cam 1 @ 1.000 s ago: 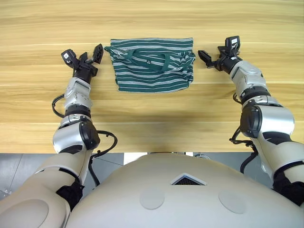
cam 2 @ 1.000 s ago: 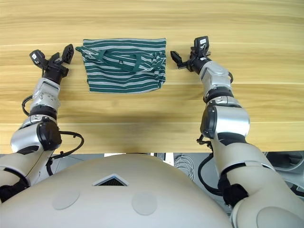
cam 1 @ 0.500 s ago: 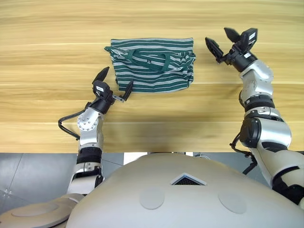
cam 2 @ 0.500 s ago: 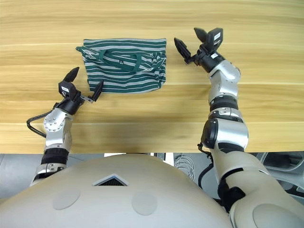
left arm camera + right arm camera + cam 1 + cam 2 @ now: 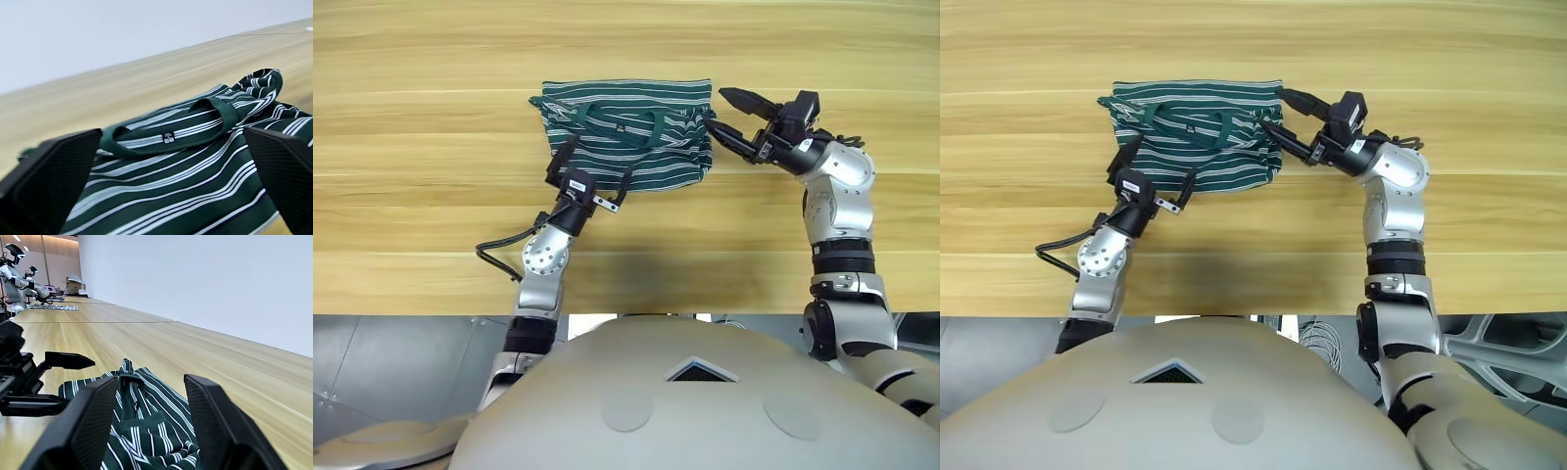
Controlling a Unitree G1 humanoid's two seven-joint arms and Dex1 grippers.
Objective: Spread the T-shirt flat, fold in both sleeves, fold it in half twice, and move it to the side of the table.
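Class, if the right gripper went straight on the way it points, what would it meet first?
Most likely the T-shirt, whose edge lies just ahead of the right gripper.

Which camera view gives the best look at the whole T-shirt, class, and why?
The left eye view: the T-shirt shows almost entire from above, its outline clear against the table. The right eye view shows the same. The wrist views see it low and close, each catching part of it.
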